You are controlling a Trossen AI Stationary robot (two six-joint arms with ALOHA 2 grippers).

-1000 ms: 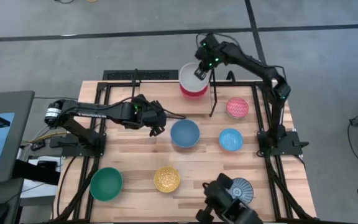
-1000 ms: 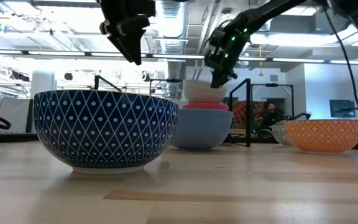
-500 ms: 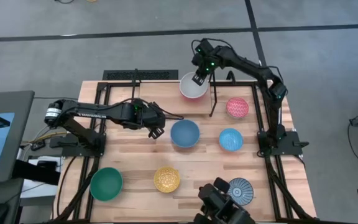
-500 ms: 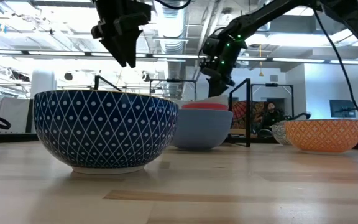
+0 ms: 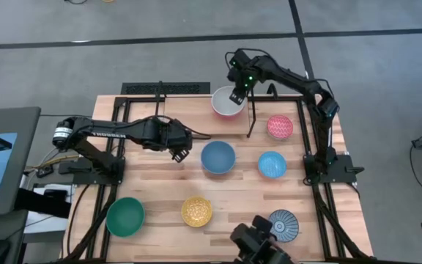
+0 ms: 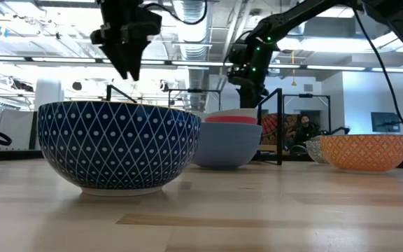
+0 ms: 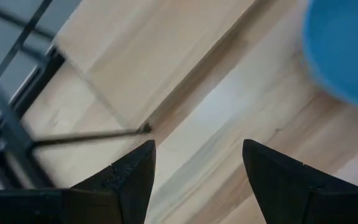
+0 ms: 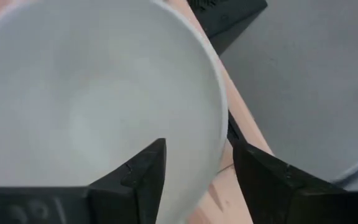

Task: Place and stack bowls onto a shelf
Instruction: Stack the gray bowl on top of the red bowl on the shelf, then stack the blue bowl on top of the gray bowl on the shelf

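A white bowl (image 5: 228, 103) sits nested in a red-orange bowl (image 6: 233, 120) on the right end of the light-wood shelf (image 5: 189, 111). My right gripper (image 8: 197, 146) hangs open over the white bowl's far rim (image 8: 219, 118), one finger inside the bowl and one outside. My left gripper (image 5: 180, 151) is open above the tabletop, just left of the blue bowl (image 5: 217, 158), with nothing between its fingers (image 7: 197, 149).
Standing on the table are a pink-red patterned bowl (image 5: 280, 127), a light blue bowl (image 5: 272, 165), a teal bowl (image 5: 125, 216), a yellow patterned bowl (image 5: 196, 211) and a blue-white striped bowl (image 5: 283, 224). The shelf's thin black leg (image 5: 251, 121) stands right of the stack.
My right gripper has lowered the white bowl, which was held tilted over the red-orange bowl. It has set it level inside that bowl and opened, letting go of the rim. My left gripper has drifted a little toward the table's left edge.
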